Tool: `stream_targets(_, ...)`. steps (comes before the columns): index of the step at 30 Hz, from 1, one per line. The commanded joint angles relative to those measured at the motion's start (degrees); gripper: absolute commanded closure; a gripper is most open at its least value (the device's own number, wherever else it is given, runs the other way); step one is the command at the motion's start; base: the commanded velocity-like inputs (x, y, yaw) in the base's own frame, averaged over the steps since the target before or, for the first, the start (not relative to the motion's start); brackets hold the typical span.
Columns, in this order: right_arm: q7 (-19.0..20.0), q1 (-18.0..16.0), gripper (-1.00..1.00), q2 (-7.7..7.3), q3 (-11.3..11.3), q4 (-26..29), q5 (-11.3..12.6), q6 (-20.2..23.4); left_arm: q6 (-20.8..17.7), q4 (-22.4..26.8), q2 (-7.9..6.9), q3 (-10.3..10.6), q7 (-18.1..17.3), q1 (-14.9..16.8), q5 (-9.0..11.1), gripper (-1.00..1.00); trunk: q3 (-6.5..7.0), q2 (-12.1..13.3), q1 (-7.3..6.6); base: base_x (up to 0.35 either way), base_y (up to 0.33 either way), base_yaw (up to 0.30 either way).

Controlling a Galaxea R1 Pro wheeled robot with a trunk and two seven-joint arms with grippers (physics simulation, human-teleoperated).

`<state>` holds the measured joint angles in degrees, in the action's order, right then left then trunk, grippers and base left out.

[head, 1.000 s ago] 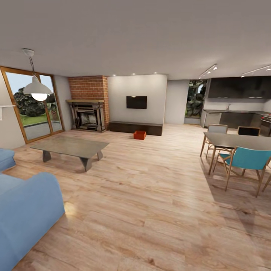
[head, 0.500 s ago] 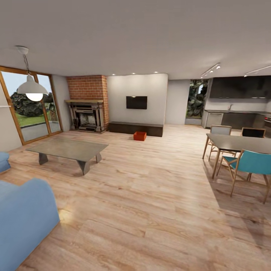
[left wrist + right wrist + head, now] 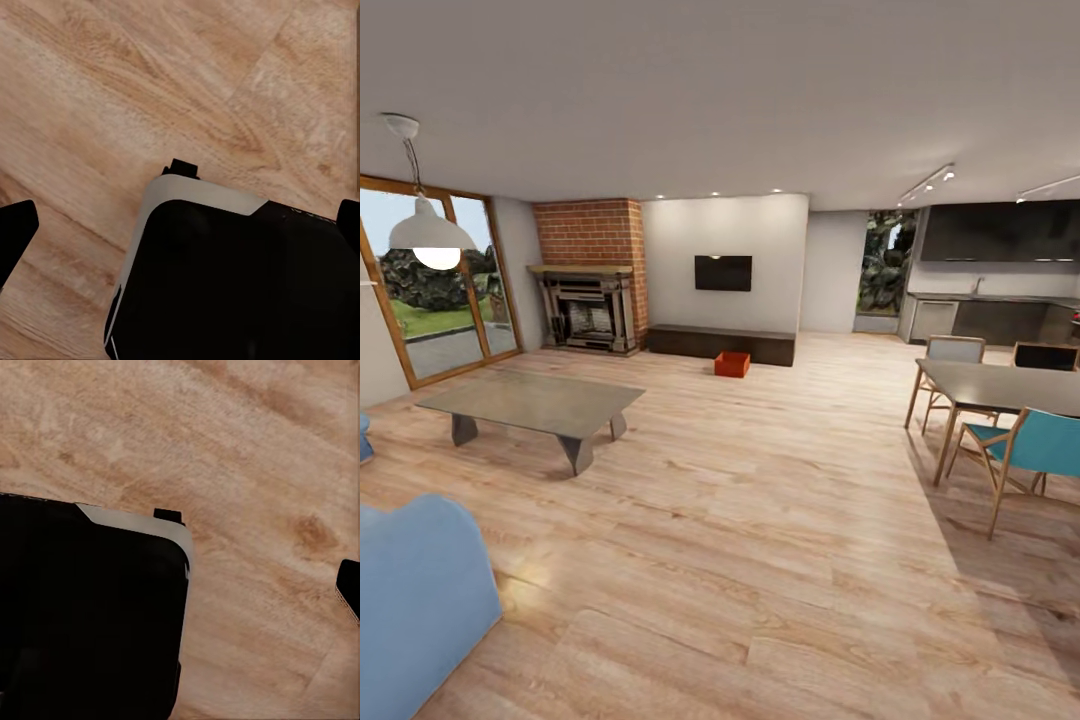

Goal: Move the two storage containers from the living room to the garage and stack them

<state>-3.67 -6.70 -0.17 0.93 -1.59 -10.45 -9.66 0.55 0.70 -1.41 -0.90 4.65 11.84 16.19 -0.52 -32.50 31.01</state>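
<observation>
Orange-red storage container [image 3: 732,364], open-topped, sits before the dark bench [image 3: 722,343]; gripper states unclear.

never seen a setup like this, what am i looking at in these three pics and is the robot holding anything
This is a simulated wheeled robot with two arms. The large picture comes from its head camera, looking across a living room. An orange-red rectangular storage container sits on the light wood-plank floor in front of the long low dark bench, below the black wall TV. A red-brick fireplace stands left of it, a low grey coffee table nearer.

The two small pictures come from cameras on the wrists, pointing down at the floor past the robot's dark body. Black finger tips poke in at the edges. Nothing appears between them, so it seems to hold nothing.
</observation>
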Motion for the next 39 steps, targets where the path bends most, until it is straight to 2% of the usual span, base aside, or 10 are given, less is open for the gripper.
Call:
stream_targets(1,-0.3,-0.1,-1.00,0.01,0.1,-0.2,-0.5,-0.3,0.1,0.0,0.01,-0.1,0.1,0.0,0.2,-1.00,-0.05,-0.1,0.05,0.323,0.000,0.000)
stream_targets(39,-0.3,-0.1,-1.00,0.01,0.1,-0.2,-0.5,-0.3,0.0,0.0,-0.08,-0.1,0.1,0.0,0.2,-1.00,-0.05,-0.1,0.05,0.323,0.000,0.000)
